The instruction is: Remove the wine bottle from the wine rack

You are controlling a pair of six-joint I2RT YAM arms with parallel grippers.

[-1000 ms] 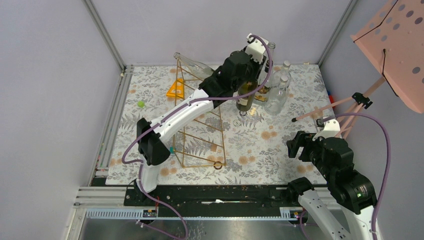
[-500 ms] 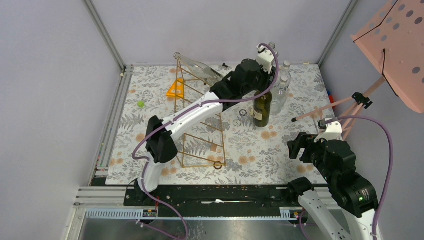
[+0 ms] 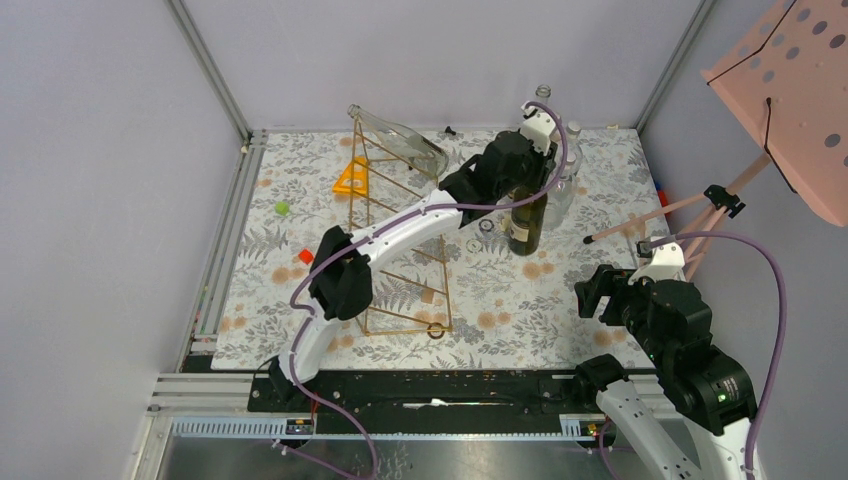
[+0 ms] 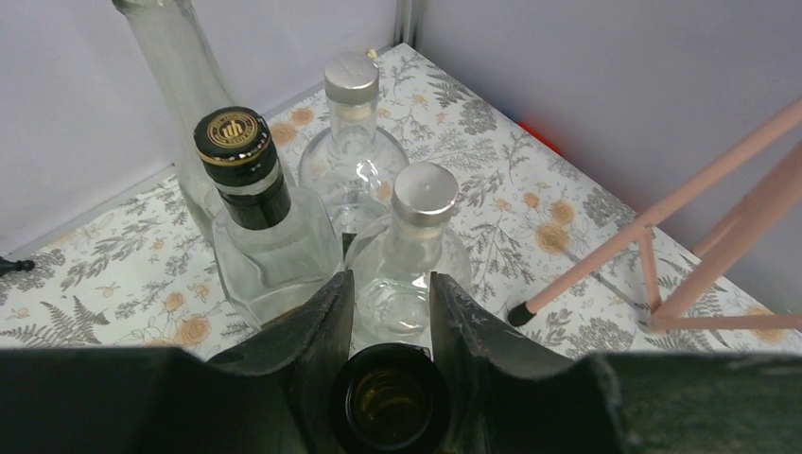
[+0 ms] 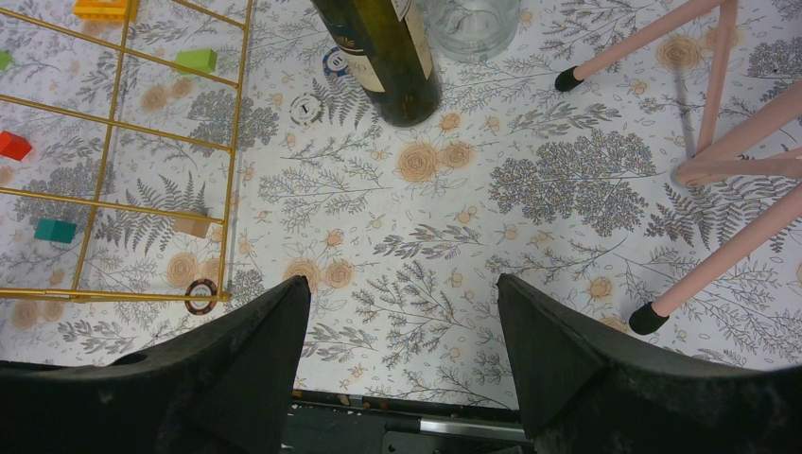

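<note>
Left gripper [image 4: 390, 317] is narrow, clamped on the neck of the wine bottle [image 4: 392, 409] just under the lip, with the mouth sitting right between the fingers [image 4: 317, 345]. Bottle is straight below the hand, upright, and its base looks to be down on the table [image 3: 560, 290]; the top grip keeps it vertical. Wine rack [image 3: 400, 250] is back behind the wrist, apart from the bottle, so the off-rack part reads as done and only the release is left, imo. Ahead of the fingertips, close, stand the clear bottles [image 4: 274, 260]: open only slightly, retreat straight up. One slanted clear bottle [image 3: 398, 133] lies on the rack top. Off to the side, the right gripper [image 5: 402, 288] is wide and empty, hovering high over the table, out of the way.
</note>
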